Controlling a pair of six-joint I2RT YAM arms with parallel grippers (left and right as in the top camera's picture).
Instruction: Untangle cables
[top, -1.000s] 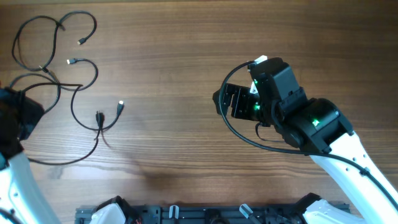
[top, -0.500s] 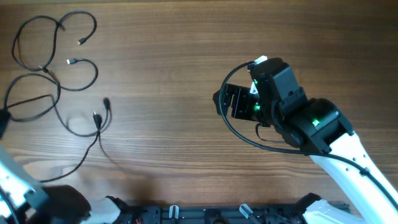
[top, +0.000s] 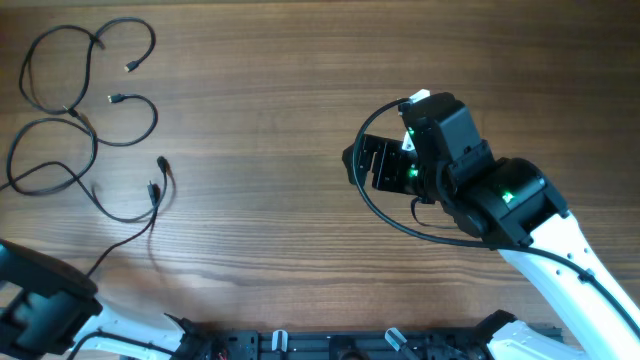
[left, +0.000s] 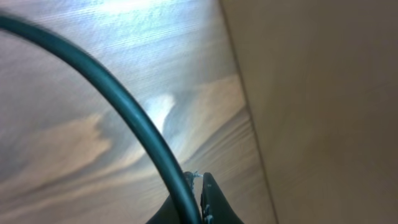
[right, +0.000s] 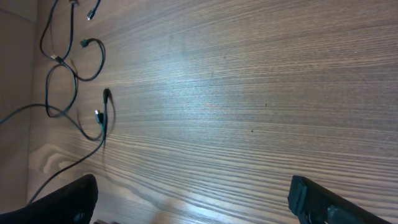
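Plenty of bare wood on the surface (top: 260, 90), from the middle over to the right side and along the top. Crowded only at the far left: cables (top: 76, 112) spread there in several loose loops, reaching from near the top edge down toward the lower left corner. Crossing one another at a few spots, with small plug ends pointing into and out of the loops, and two plugs close together just right of the lowest loop. Trailing from that loop, one strand down and left to the left arm (top: 40, 285) at the bottom-left corner.

Left end effector (left: 198, 202) closed, fingertips pinched together with a dark strand of the cables running in between them, close to the left edge of the surface. Beyond that edge, in the left wrist view, only a plain tan area (left: 323, 112). Little room on that side; open wood on the other.

Right end effector (top: 372, 162) spread wide and empty, held right of centre, well apart from the cables. In the right wrist view, both fingers far apart at the bottom corners, with bare wood grain stretching from them to the loops at the upper left.

Looping off the right arm (top: 520, 210) below the wrist, a thick black wire (top: 375, 210) hanging over the surface. Along the bottom edge, a dark rail (top: 330, 340) with small clips between the two arm bases.
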